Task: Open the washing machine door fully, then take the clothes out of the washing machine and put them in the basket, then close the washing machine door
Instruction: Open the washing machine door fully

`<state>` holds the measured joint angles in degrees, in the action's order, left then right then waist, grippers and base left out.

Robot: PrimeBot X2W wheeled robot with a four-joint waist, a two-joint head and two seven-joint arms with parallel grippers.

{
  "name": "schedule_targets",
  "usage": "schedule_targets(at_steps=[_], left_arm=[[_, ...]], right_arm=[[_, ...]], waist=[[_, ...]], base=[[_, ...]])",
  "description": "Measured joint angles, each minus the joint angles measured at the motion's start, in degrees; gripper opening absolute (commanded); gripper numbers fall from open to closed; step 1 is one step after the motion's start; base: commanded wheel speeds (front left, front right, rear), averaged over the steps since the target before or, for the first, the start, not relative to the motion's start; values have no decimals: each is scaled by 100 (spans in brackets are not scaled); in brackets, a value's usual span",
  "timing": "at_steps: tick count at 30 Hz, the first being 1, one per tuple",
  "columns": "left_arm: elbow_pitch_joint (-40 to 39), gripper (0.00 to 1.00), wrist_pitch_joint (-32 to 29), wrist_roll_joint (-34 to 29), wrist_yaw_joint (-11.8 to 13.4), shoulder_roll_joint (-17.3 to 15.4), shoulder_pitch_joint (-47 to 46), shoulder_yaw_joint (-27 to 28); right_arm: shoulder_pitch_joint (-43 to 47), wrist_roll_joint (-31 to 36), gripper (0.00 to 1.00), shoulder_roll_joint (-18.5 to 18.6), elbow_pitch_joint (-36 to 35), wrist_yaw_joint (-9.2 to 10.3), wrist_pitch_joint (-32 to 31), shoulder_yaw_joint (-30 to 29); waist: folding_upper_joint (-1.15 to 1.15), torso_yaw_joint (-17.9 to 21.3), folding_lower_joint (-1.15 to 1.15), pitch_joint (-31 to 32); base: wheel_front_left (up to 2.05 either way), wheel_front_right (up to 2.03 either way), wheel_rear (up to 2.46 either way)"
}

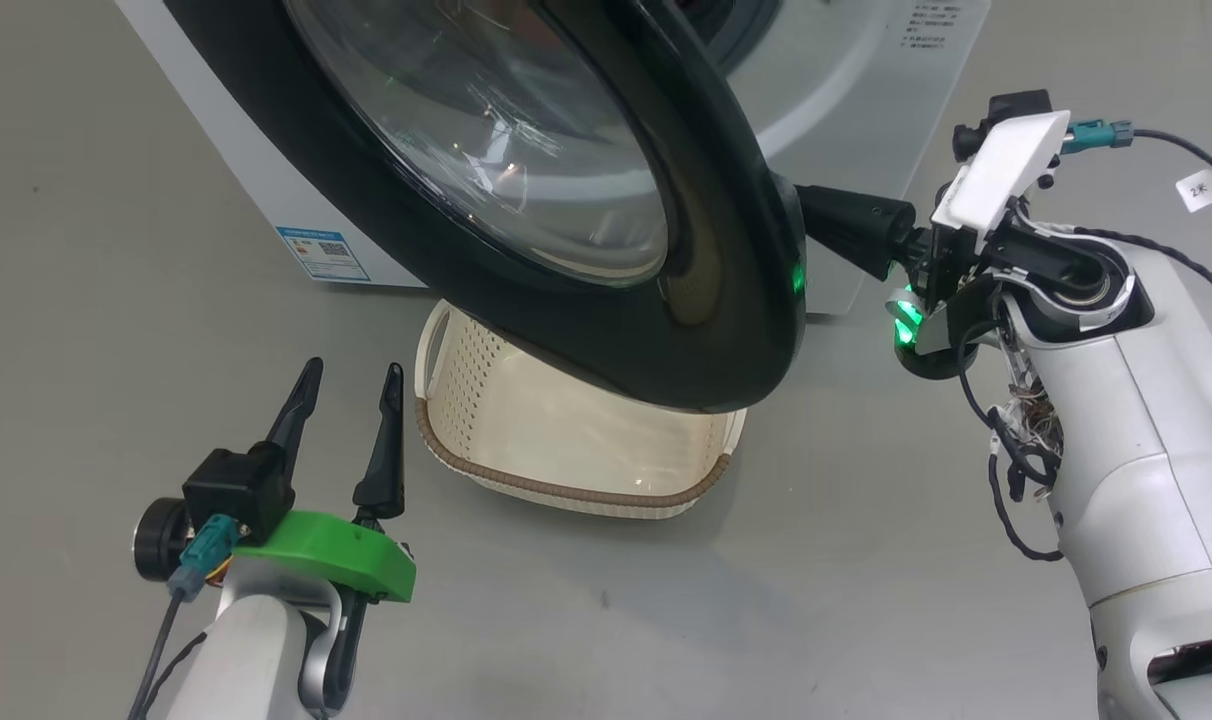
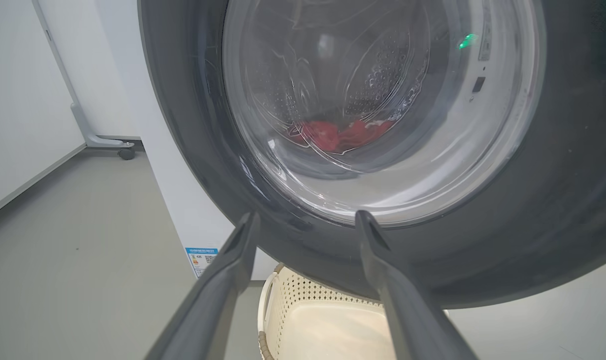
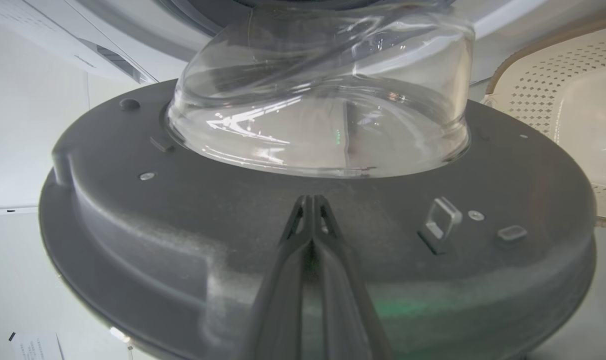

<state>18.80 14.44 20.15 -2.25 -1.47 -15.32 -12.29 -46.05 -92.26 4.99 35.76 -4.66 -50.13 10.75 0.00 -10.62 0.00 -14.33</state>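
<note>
- one washing machine point(image 1: 256, 170), white, stands on the grey floor point(image 1: 86, 420); it has one small blue label point(image 1: 323, 252) low on its front.
- one washing machine door point(image 1: 726, 300), swung out from the machine, hangs over the basket.
- one basket point(image 1: 566, 440), cream with a brown rim, stands on the floor in front of the machine, partly under the door.
- the clothes point(image 2: 340, 135) are red fabric low in the drum, seen through the door glass; how many pieces, i cannot tell.
- two end effectors. the left end effector point(image 1: 354, 368) is open and holds nothing, just beside the basket.
- the right end effector point(image 3: 310, 200) is closed, its fingers pressed together, with the tips at the inner face of the door near the glass bowl.
</note>
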Motion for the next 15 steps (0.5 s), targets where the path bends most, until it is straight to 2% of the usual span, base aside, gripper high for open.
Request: schedule_targets(at_steps=[15], left_arm=[[24, 100, 0, 49, 30, -11, 277, -170]], right_arm=[[632, -352, 0, -81, -302, -75, -157, 309]], waist=[[0, -268, 0, 409]], base=[[0, 0, 0]])
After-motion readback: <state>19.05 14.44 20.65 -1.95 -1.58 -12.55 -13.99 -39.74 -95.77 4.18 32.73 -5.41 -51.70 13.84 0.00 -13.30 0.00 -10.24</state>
